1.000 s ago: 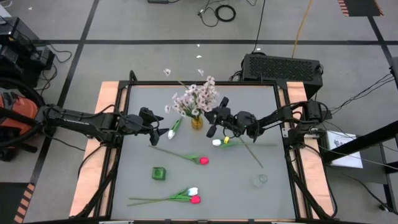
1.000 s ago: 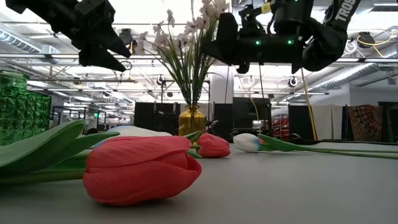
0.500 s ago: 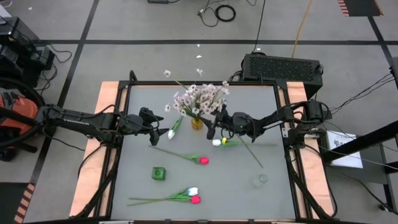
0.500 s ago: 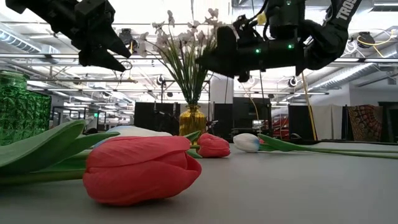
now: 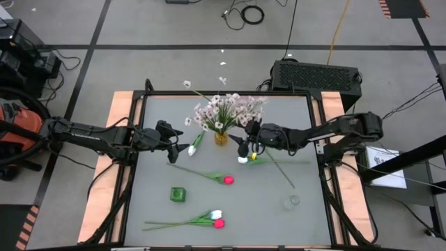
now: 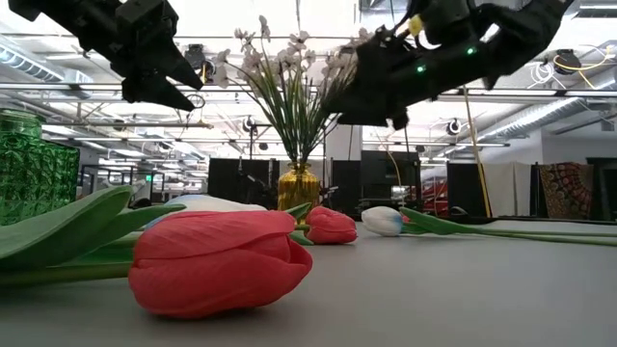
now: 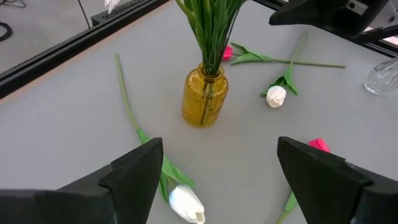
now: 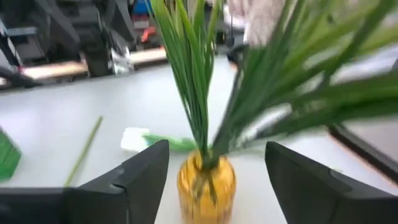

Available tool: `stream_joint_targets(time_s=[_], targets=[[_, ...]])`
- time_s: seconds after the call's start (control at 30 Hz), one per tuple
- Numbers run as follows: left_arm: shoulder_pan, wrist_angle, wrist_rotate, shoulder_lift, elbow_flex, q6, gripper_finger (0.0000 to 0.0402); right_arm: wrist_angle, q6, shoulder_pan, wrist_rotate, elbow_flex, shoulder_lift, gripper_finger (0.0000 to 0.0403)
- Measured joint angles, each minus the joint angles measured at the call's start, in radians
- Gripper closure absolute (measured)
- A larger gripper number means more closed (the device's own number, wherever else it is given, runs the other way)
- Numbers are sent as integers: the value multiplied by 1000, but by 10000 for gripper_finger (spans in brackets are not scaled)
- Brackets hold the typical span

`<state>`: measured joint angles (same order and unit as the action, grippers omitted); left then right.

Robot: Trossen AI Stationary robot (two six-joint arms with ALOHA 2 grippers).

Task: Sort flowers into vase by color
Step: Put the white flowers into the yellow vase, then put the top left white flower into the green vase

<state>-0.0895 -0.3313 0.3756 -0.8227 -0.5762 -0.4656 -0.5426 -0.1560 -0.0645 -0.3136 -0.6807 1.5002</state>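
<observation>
A yellow vase [image 5: 221, 137] stands at the table's far middle and holds sprays of pale blossoms [image 5: 226, 108] on green stems [image 8: 199, 93]. My right gripper [image 5: 244, 139] hovers open just right of the vase, level with the stems and touching nothing; its fingers [image 8: 140, 177] stand well apart. My left gripper [image 5: 175, 145] waits open to the vase's left, above a white tulip [image 7: 186, 202]. More tulips lie flat on the table: a white one [image 5: 242, 160], a pink one [image 5: 228, 180], and a white-and-pink pair [image 5: 217, 219] near the front edge.
A small green vase [image 5: 178, 194] stands front left and a clear glass vase [image 5: 291, 202] front right. In the low view a pink tulip [image 6: 217, 260] lies close to the camera. Bare table shows between the vases.
My right gripper has opened and let go of the spray stems standing in the yellow vase, and come down a little. The released sprays have fanned out toward the right above the vase.
</observation>
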Motion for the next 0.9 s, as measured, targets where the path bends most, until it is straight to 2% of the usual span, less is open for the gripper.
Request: stream_joint_targets(time_s=[0.2,0.33,0.7,0.9], targets=[[0,1,0,-3,0,0,79,174,-41,0,16,0,-99,117],[-1,1,0,-17,0,0,79,304,-42,0,79,0,-196,114],[-1,0,0,-96,0,0,79,785,-164,14,186,0,-528,151],[0,17,28,-205,0,-9,79,979,-205,72,156,0,-606,173]])
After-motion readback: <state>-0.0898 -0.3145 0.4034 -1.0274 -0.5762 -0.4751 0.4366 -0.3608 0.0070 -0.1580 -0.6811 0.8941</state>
